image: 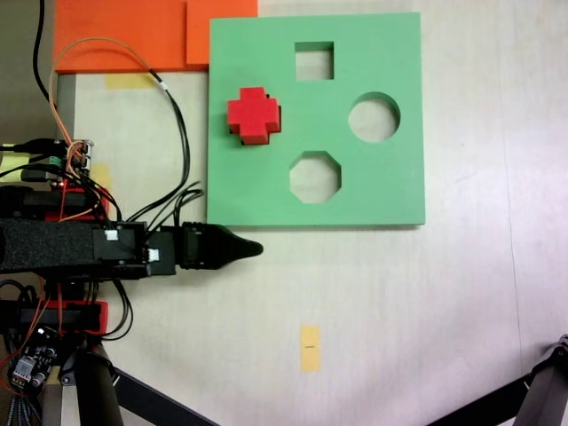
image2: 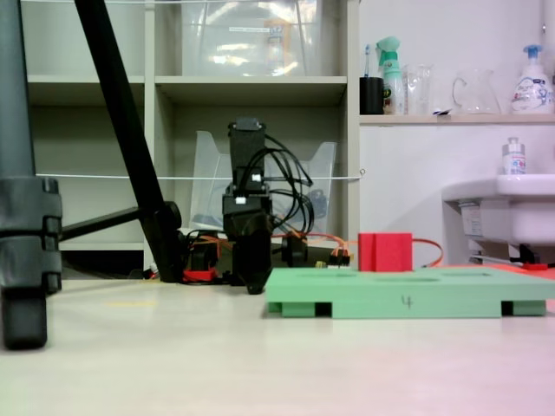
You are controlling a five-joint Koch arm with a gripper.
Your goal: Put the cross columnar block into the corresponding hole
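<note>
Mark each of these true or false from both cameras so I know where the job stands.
1. The red cross block stands on the green board, rising above its top surface. True.
2. The claw grips the block. False: it lies off the board, apart from the block.
3. The board's open cutouts are a square, a circle and an octagon. True.
4. The block sits over the circular cutout. False: it is at the board's left part in the top-down fixed view.

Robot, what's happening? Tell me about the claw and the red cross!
Claw off the board, holding nothing; open or shut unclear. Red cross upright on board, apparently in its hole. Nothing in the way.
</note>
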